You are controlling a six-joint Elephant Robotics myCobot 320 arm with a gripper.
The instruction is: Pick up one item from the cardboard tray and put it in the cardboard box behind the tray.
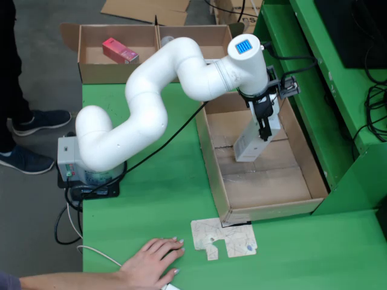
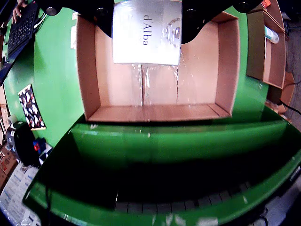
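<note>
In the fixed view, far left of the hand [image 1: 264, 124], a bystander's dark shoes [image 1: 27, 140] stand on the grey floor [image 1: 36, 78]. Nearer, the white arm [image 1: 151, 96] rises from its base on the green tabletop [image 1: 163, 199], and a person's hand [image 1: 151, 263] lies flat near a cardboard scrap [image 1: 224, 238]. Up left of the hand, the cardboard box [image 1: 91, 54] holds a red carton [image 1: 120, 51]. The hand is pinching a white box [image 1: 251, 142] over the cardboard tray [image 1: 208, 145]; whether the box touches the tray floor is unclear. Green framing [image 1: 314, 54] stands to the right.
</note>
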